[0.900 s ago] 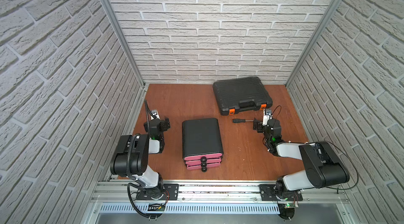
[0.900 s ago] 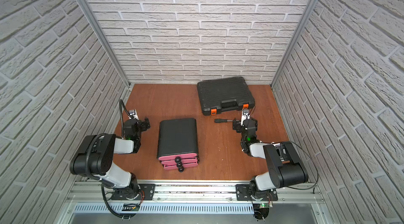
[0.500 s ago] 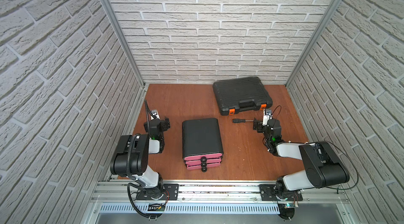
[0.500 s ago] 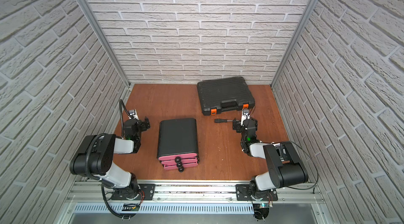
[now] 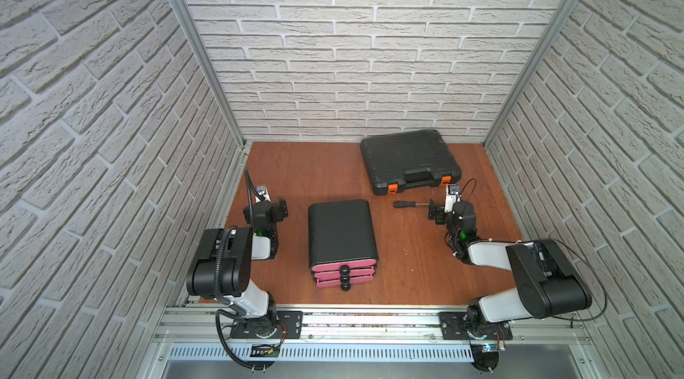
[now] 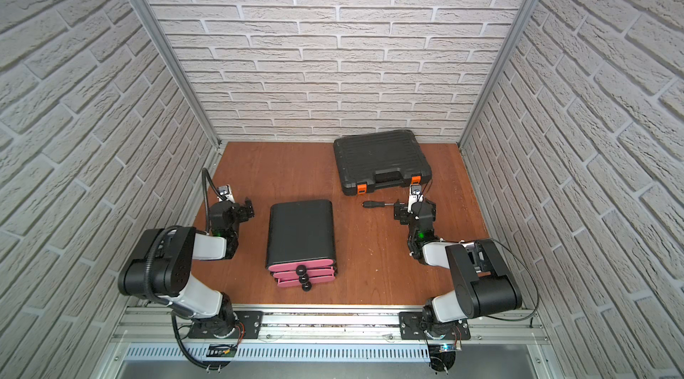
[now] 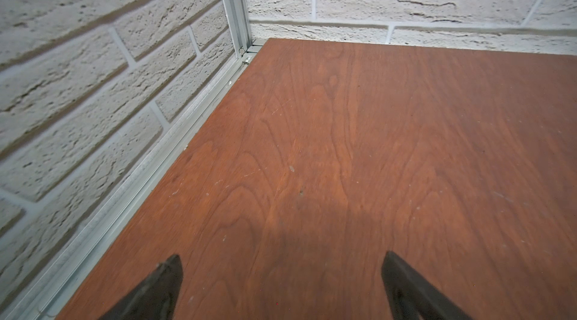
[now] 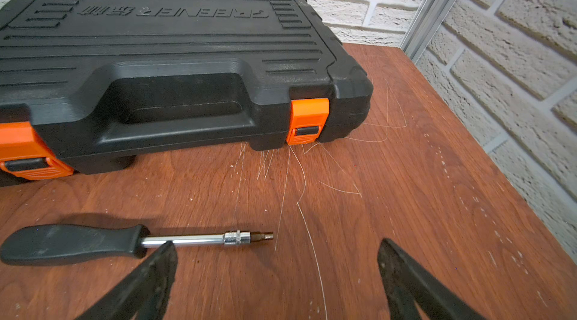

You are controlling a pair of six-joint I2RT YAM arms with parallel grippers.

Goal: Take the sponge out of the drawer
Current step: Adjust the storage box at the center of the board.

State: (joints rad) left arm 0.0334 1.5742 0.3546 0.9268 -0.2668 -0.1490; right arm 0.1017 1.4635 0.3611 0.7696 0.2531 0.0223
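Note:
The drawer unit [image 5: 340, 236] [image 6: 300, 234] is a black box in the middle of the table. It has three pink drawer fronts [image 5: 344, 273], each with a black knob, and all look pushed in. The sponge is hidden. My left gripper [image 5: 283, 207] [image 7: 281, 257] rests low to the left of the unit, open, with only bare wood between its fingers. Over on the right side, my right gripper [image 5: 432, 210] [image 8: 277, 243] is also open and holds nothing. It sits just in front of the tip of a screwdriver [image 8: 78, 243].
A closed black toolbox [image 5: 409, 160] [image 8: 156, 52] with orange latches stands at the back right. The black-handled screwdriver [image 5: 411, 204] lies in front of it. Brick walls enclose the table on three sides, and a metal rail [image 5: 362, 321] runs along the front edge.

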